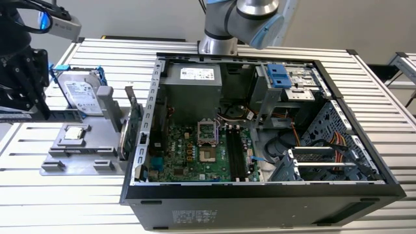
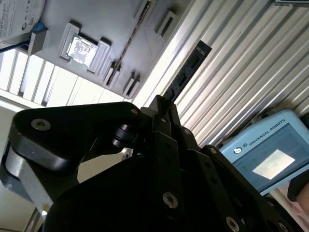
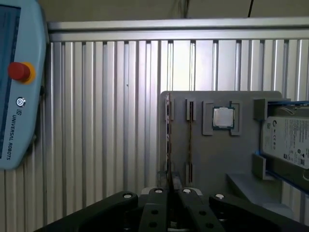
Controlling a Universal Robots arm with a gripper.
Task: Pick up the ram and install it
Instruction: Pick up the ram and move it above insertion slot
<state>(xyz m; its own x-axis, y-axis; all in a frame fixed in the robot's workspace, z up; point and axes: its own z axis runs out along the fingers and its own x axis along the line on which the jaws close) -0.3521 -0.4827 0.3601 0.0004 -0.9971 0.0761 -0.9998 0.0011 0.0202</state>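
Gripper [image 2: 161, 112] clamped on ram [image 2: 186, 71], stick poking out from its jaws, ribbed table [image 2: 251, 63] behind.

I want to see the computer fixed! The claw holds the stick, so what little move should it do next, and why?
Probably carry it toward the open computer case. The gripper is shut on the ram, held clear of the gray holder, and the long memory slots lie inside that case.

Ribbed aluminium table [image 1: 58, 204], plain pale wall [image 1: 344, 22] behind
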